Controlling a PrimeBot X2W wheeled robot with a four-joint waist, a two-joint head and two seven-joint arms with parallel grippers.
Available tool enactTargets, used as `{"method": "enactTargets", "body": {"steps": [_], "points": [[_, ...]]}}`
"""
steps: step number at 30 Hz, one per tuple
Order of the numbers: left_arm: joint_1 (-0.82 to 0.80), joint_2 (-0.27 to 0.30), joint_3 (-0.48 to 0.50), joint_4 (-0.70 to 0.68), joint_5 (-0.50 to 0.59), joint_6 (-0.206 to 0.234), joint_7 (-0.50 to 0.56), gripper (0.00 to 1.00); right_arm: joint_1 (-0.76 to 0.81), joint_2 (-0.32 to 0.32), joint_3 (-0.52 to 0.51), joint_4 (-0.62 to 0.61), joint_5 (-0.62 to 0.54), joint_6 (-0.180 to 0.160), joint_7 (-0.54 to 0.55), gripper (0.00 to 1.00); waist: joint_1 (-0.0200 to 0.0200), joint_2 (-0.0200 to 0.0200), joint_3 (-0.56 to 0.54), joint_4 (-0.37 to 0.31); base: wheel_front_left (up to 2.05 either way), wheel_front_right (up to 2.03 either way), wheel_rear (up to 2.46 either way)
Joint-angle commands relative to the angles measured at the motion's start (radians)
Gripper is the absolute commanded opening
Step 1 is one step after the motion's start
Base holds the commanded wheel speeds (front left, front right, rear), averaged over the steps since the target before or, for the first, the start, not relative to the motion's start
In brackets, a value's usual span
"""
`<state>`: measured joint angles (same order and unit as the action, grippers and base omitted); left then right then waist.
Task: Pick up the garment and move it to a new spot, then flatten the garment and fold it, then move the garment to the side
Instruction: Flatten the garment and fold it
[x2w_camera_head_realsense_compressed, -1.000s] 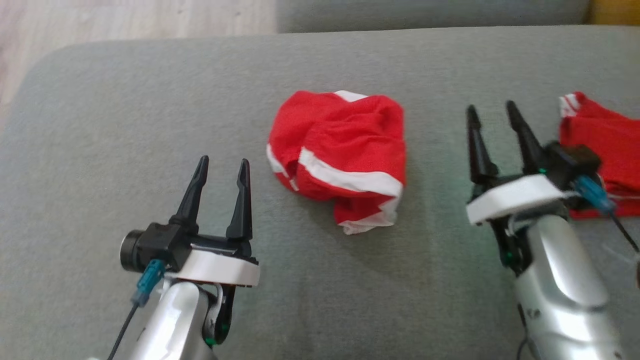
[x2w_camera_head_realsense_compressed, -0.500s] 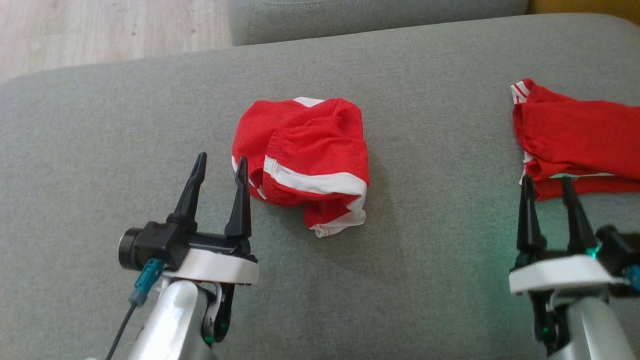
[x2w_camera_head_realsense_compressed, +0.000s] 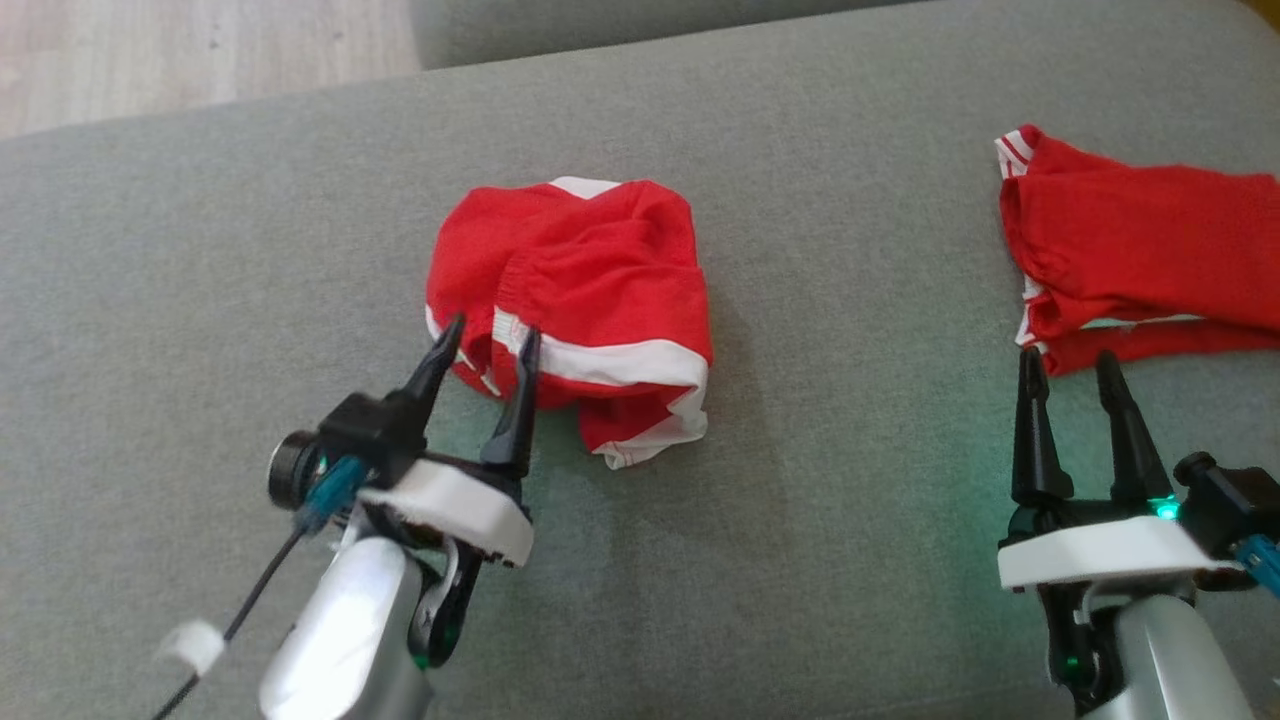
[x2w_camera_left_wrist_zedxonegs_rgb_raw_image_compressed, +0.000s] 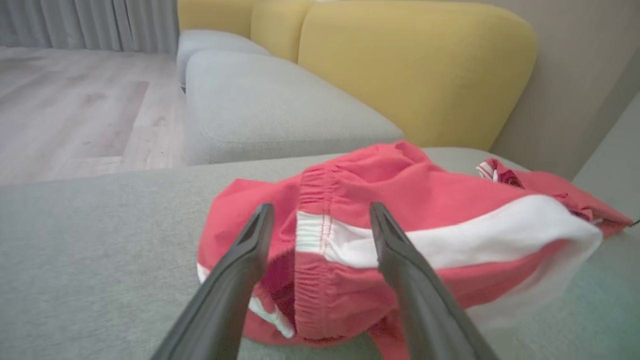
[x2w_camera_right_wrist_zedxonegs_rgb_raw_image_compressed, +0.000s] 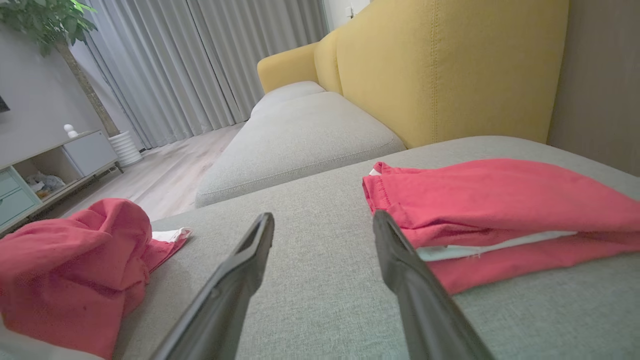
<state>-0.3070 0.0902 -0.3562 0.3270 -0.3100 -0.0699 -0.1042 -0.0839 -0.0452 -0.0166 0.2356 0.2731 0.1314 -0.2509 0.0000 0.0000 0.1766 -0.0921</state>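
Claws are both spread wide, with nothing in them. The left claw (x2w_camera_head_realsense_compressed: 492, 330) points at the near left edge of the crumpled red shorts with a white stripe (x2w_camera_head_realsense_compressed: 590, 270), and in the left wrist view its two dark fingers (x2w_camera_left_wrist_zedxonegs_rgb_raw_image_compressed: 237, 280) sit one on each side of the bunched stretchy waistband (x2w_camera_left_wrist_zedxonegs_rgb_raw_image_compressed: 317, 200). I cannot tell if they touch the cloth yet. The right claw (x2w_camera_head_realsense_compressed: 1066, 357) hangs well apart from the shorts, just beside a folded red garment (x2w_camera_head_realsense_compressed: 1130, 240) on the right.

The shorts lie in a heap near the middle of the grey woven sofa seat (x2w_camera_head_realsense_compressed: 850, 500). They look thin, light and floppy, so I think they will droop and slide out of shape when lifted. The waistband looks like the thickest, firmest bit, so that seems the best place to pinch. The seat is rough and soft, so the fingers may sink in a little. Behind it are a yellow padded sofa back (x2w_camera_left_wrist_zedxonegs_rgb_raw_image_compressed: 415, 65) and a pale wood floor (x2w_camera_head_realsense_compressed: 150, 50)
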Motion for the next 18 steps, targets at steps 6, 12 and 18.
{"method": "enactTargets", "body": {"steps": [6,12,18], "points": [[-0.077,0.036,0.008,0.012,-0.013,-0.008,0.097,1.00,-0.029,-0.005,0.037,-0.028,0.013,-0.001,-0.011,1.00,0.0000,0.0000,0.013,-0.021,0.00,0.00,0.00],[-0.088,0.044,-0.002,0.035,-0.023,-0.006,0.152,1.00,-0.030,-0.005,0.047,-0.026,0.018,-0.001,-0.011,1.00,0.0000,0.0000,0.013,-0.034,0.00,0.00,0.00],[-0.091,0.047,-0.021,0.038,-0.043,-0.021,0.182,0.33,-0.032,-0.005,0.056,-0.022,0.020,-0.001,-0.011,1.00,0.0000,0.0000,0.015,-0.041,0.00,0.00,0.00]]}}
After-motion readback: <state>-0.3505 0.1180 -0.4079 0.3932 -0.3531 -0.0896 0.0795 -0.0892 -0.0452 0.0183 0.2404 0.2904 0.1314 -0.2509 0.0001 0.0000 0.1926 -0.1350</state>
